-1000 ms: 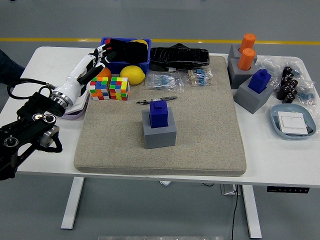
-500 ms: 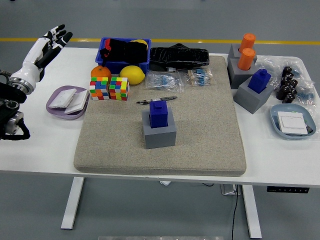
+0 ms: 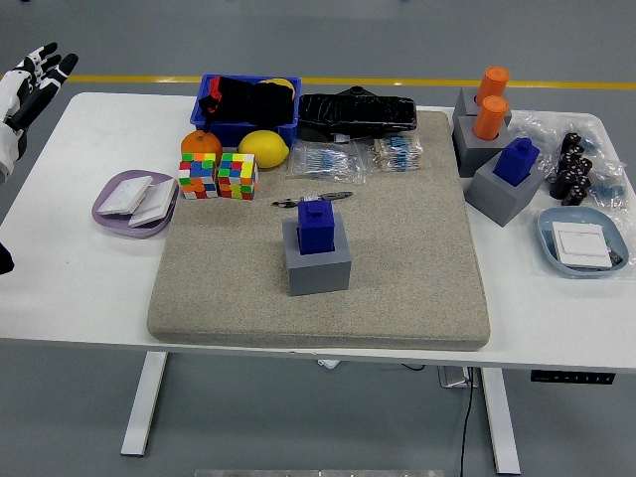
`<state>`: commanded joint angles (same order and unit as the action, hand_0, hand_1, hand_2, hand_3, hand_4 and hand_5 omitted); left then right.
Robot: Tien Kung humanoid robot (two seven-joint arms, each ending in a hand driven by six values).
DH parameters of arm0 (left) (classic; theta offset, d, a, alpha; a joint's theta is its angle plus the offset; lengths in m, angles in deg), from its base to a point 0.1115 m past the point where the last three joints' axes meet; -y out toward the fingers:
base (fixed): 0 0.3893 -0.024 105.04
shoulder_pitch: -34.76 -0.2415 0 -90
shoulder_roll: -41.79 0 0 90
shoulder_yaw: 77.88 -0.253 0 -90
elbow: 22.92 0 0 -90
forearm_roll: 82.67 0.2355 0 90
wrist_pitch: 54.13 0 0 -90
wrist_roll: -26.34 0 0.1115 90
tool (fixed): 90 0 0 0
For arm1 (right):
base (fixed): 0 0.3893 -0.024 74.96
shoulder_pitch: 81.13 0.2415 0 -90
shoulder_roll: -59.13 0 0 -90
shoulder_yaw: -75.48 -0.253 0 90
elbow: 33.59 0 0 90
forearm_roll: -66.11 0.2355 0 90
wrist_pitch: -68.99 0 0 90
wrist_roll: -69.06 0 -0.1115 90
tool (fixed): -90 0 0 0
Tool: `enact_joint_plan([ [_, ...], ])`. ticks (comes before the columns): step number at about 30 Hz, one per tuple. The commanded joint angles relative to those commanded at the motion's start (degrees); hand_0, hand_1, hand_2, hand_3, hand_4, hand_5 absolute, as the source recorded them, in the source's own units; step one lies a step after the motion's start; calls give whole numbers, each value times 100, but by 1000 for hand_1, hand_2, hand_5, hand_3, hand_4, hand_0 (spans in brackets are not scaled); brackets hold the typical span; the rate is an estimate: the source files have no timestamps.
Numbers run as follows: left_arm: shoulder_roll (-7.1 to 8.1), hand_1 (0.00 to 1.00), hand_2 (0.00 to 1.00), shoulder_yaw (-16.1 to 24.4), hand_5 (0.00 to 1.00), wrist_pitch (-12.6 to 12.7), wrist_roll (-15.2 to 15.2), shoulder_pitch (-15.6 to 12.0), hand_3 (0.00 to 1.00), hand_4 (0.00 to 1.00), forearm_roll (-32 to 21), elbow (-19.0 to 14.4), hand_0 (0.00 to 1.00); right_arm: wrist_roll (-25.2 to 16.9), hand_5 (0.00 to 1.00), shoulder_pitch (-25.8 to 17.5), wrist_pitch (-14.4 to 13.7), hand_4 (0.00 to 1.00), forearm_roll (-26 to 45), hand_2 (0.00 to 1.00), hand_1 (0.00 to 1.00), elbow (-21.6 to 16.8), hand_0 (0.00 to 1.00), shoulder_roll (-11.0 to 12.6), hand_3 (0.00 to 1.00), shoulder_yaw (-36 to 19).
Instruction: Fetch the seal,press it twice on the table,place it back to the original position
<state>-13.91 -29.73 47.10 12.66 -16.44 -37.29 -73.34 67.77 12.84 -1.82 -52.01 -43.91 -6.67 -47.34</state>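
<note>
A blue seal (image 3: 318, 226) stands upright in a grey block holder (image 3: 317, 261) in the middle of the beige mat (image 3: 397, 268). A second blue seal (image 3: 516, 159) sits in another grey holder (image 3: 500, 191) at the right. My left hand (image 3: 30, 79) is at the far left edge, beyond the table's left end, with its fingers spread and holding nothing. It is far from both seals. My right hand is out of view.
Two colour cubes (image 3: 219, 175), an orange (image 3: 200, 143), a lemon (image 3: 262, 149) and a blue bin (image 3: 247, 107) stand at the back left. A purple dish (image 3: 129, 204), a pen (image 3: 313, 200), orange cylinders (image 3: 489, 102) and a blue tray (image 3: 581, 243) lie around the mat.
My left arm has swung away from over the cubes and dish, out to the left and back, until only the hand shows at the picture's edge. The seals have not moved.
</note>
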Motion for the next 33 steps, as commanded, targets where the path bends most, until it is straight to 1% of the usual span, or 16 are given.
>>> enact_joint_plan([
  [11,107,998,998,110,834,-22,12,-60,998,980,-9,95,998,-37,892,23,-33,998,-12,793,809,0,908,16,779,41],
  [21,263,998,998,289,826,-33,23,-215,998,974,35,43,998,-53,887,108,-24,998,4,798,814,0,910,58,784,206],
  [24,270,998,998,294,826,-32,20,-221,998,974,27,48,998,-48,887,118,-14,998,22,798,814,0,910,60,784,235],
  [33,226,998,998,226,823,-42,23,-136,998,973,10,57,998,-36,883,125,7,998,115,797,813,0,915,74,785,273],
])
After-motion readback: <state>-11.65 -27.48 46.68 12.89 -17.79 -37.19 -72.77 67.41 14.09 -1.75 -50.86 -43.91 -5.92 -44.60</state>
